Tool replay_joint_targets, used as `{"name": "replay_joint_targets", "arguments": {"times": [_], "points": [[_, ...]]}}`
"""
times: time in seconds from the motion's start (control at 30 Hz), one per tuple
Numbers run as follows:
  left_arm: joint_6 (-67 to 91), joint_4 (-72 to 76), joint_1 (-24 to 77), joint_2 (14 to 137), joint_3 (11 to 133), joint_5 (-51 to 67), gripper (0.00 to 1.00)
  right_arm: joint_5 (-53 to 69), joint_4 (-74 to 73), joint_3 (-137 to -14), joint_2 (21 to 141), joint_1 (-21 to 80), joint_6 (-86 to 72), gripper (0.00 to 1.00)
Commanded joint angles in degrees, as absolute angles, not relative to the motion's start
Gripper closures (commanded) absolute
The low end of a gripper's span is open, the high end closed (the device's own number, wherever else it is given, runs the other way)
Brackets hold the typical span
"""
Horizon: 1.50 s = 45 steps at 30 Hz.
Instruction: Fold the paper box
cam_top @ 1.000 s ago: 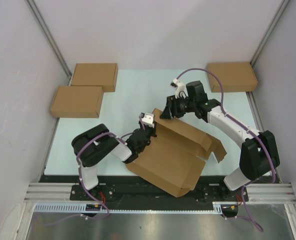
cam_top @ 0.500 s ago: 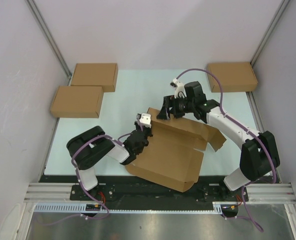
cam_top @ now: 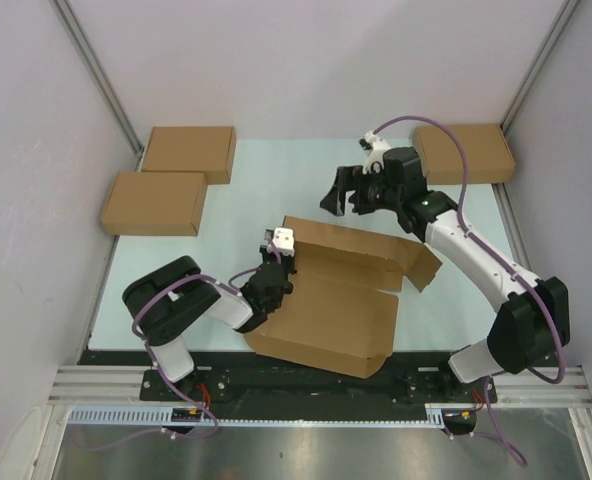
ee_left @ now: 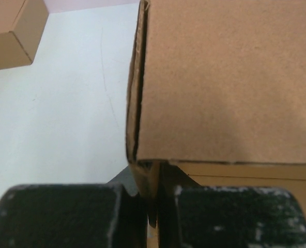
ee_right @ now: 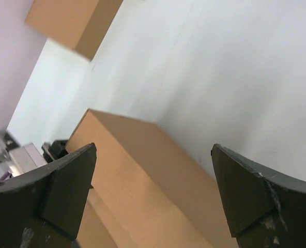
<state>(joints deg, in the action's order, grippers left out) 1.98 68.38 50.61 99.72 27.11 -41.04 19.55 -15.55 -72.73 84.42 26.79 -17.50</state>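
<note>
The paper box is brown corrugated cardboard, partly folded, lying in the near middle of the table with a raised back wall and a loose flap at its right. My left gripper is shut on the box's left wall; in the left wrist view the cardboard edge sits pinched between the black fingers. My right gripper is open and empty, hovering above and behind the box's back wall, with both fingers wide apart.
Two compact brown boxes lie at the back left, and one at the back right. Grey walls close in the pale green table. One of the boxes shows at the top left of the right wrist view.
My right gripper has let go of the box's back wall, opened and lifted away to the back right. The box has settled flatter and turned a little. The left gripper keeps its hold.
</note>
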Motion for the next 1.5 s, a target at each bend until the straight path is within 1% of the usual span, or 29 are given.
{"name": "replay_joint_targets", "arguments": {"times": [0.0,0.1,0.13,0.17,0.2,0.27,0.3,0.4,0.5,0.6,0.7,0.9,0.93,1.0,1.1,1.17,1.27,1.3,1.33,1.4,1.47], "points": [[7.1,60.6,50.3,96.5,28.6,-50.3,1.00,8.1,-14.7,-76.5,78.3,26.1,-17.7,0.00],[13.0,51.7,49.9,95.6,30.3,-51.7,1.00,-2.9,-17.2,-76.4,75.3,28.0,-17.6,0.01],[14.4,49.6,49.6,95.5,31.3,-52.1,1.00,-9.9,-17.9,-76.4,74.6,29.3,-15.9,0.02],[17.2,45.8,49.3,95.3,31.7,-52.2,1.00,-13.8,-19.1,-76.4,73.9,30.7,-14.7,0.03],[18.7,44.2,49.1,95.2,32.1,-52.5,1.00,-21.2,-19.4,-76.4,72.8,33.9,-13.5,0.03],[22.4,40.3,48.3,94.9,33.0,-52.5,1.00,-28.2,-20.4,-76.2,71.9,37.0,-10.0,0.03],[23.0,40.2,48.3,94.7,33.1,-52.6,1.00,-33.5,-20.8,-76.0,71.5,38.7,-9.2,0.03],[23.3,43.0,48.1,94.9,32.3,-53.5,1.00,-41.9,-20.7,-73.9,70.0,43.3,-6.4,0.00],[24.6,42.7,47.9,95.4,32.9,-54.1,1.00,-45.7,-21.5,-71.4,68.6,43.9,-8.5,0.00],[23.8,41.2,47.2,95.7,34.3,-52.3,1.00,-46.3,-21.1,-68.0,65.9,42.8,-9.4,0.00],[22.4,37.1,46.1,95.4,36.0,-50.6,1.00,-46.6,-19.9,-65.2,62.8,43.3,-6.3,0.05],[17.1,38.3,45.3,94.7,35.2,-48.5,1.00,-47.6,-17.8,-60.9,57.4,46.7,-0.2,0.18],[16.6,38.9,45.3,94.7,35.2,-47.7,1.00,-47.5,-17.1,-60.1,56.8,47.1,2.9,0.21],[14.9,39.3,45.3,94.9,35.4,-46.6,1.00,-47.1,-16.1,-57.1,55.8,47.8,4.3,0.21],[11.0,40.8,45.2,94.7,35.2,-43.5,1.00,-46.3,-14.2,-53.9,55.9,48.1,6.0,0.18],[8.8,41.9,44.8,94.0,34.5,-40.0,1.00,-46.5,-12.4,-51.7,56.2,48.6,7.5,0.20],[7.8,41.4,44.1,93.3,34.2,-35.9,1.00,-46.5,-11.0,-49.6,55.7,49.3,7.6,0.30],[7.7,41.1,43.9,93.2,34.2,-34.9,1.00,-46.1,-11.2,-49.4,55.7,49.4,7.5,0.37],[7.7,40.3,43.4,93.0,34.4,-34.0,1.00,-45.8,-12.2,-49.2,55.7,49.6,7.4,0.40],[7.8,39.3,43.2,92.7,34.8,-32.2,1.00,-44.7,-13.2,-49.0,55.5,49.4,6.5,0.44],[7.8,37.7,42.8,92.8,35.3,-30.9,1.00,-43.3,-14.3,-48.8,55.2,49.5,6.3,0.45]]}}
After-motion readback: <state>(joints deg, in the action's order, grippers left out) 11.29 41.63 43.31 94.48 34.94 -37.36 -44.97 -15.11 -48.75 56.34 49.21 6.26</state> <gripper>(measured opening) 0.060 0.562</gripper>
